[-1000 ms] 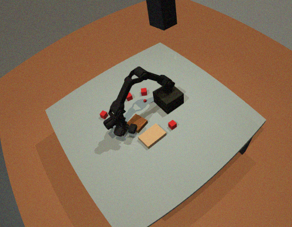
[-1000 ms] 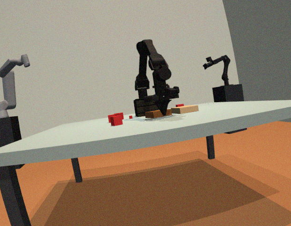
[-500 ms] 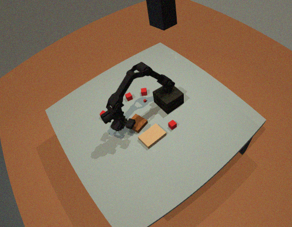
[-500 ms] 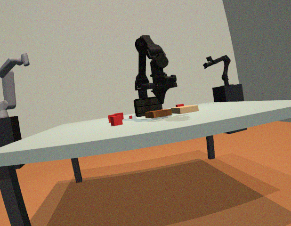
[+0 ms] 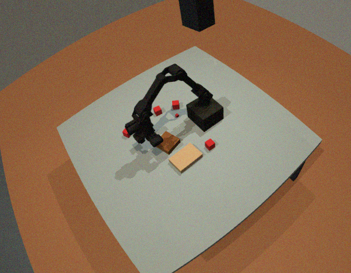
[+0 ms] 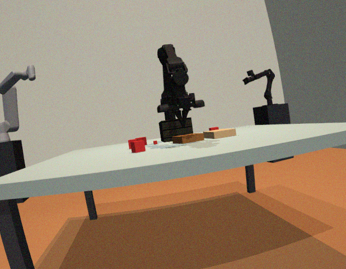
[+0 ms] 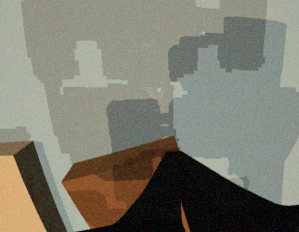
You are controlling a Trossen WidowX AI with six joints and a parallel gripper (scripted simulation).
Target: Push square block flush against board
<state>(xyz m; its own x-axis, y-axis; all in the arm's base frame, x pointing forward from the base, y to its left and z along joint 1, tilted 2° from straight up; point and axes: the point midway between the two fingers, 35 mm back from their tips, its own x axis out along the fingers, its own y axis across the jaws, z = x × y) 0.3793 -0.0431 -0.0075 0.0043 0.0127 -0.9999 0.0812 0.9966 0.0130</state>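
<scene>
The square block (image 5: pixel 170 142) (image 6: pixel 188 139) (image 7: pixel 88 200) is dark brown wood and lies flat on the table. The board (image 5: pixel 186 157) (image 6: pixel 222 133) (image 7: pixel 14 193) is a pale tan rectangle, also lying flat. A narrow strip of table shows between them in the wrist view, so they are apart there. The block is turned slightly relative to the board. My gripper (image 6: pixel 183 125) (image 7: pixel 172 159) is shut and empty. Its tips hang above the block's top in the exterior view and cover the block's right part in the wrist view. In the top view the gripper body hides the tips.
A red cube (image 5: pixel 210 144) lies beyond the board. Two red cubes (image 5: pixel 157 110) (image 5: pixel 175 104) and a tiny red cube (image 5: pixel 176 115) lie behind the block. Another red cube (image 5: pixel 126 133) (image 6: pixel 138 146) lies beside the arm. The black base (image 5: pixel 204 116) stands behind.
</scene>
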